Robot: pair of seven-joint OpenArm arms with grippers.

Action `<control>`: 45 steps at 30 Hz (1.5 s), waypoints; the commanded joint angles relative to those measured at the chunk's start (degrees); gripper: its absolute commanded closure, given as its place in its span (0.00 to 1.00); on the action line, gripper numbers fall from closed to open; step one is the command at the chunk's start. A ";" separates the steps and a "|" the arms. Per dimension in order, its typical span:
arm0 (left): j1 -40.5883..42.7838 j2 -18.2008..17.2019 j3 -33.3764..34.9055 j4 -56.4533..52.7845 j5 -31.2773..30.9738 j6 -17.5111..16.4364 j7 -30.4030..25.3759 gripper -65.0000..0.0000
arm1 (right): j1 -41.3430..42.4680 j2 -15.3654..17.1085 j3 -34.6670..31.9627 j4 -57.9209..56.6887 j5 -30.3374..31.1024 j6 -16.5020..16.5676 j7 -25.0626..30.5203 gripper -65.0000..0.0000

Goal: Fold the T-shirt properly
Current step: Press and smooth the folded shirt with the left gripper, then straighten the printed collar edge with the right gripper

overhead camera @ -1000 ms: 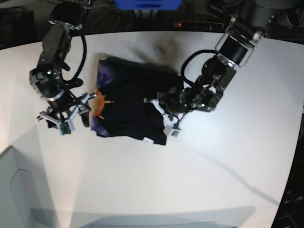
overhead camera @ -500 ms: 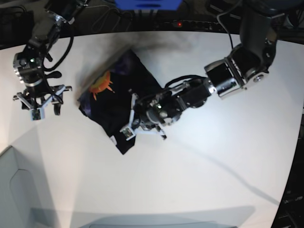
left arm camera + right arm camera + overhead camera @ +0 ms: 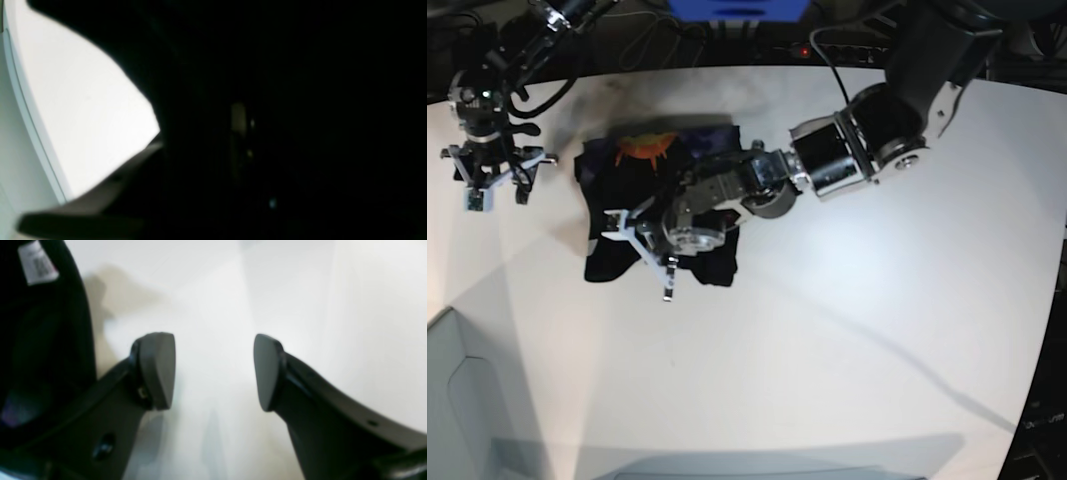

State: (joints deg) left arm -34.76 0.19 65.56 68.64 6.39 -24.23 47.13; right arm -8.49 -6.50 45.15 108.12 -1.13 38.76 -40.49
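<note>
T-shirt (image 3: 617, 250) under left gripper (image 3: 642, 245); right gripper (image 3: 489, 180) beside.

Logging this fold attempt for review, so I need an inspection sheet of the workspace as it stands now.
Surface: white table, bare parts unmarked.
Job's things: T-shirt lies folded in a rough dark rectangle, orange print showing at its far edge, white tag visible.
Clutter: nothing seen.
Grippers: right gripper open, empty, beside the shirt; left gripper low over the shirt, its own camera nearly all black, fingers' state unclear.
Cables: black cables along the right arm and at the table's far edge.
Surroundings: blue object behind the table; pale panel at the near corner.
</note>
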 commanded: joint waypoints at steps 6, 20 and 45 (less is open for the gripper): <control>-1.94 0.74 -0.90 0.68 1.04 0.27 -0.67 0.22 | 0.36 0.48 0.09 1.12 0.99 -0.30 1.41 0.42; -3.43 -1.64 -16.81 11.31 1.04 0.36 -0.32 0.00 | 0.71 0.39 -1.94 1.20 1.08 -0.21 1.76 0.42; 34.81 -14.12 -89.87 36.90 0.51 -0.08 -0.06 0.00 | -12.65 -2.50 -27.61 4.46 1.08 -0.30 5.19 0.92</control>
State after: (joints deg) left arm 0.84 -13.45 -24.10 104.38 7.09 -24.49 48.51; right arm -21.30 -8.88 17.61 111.74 -1.19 38.79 -36.75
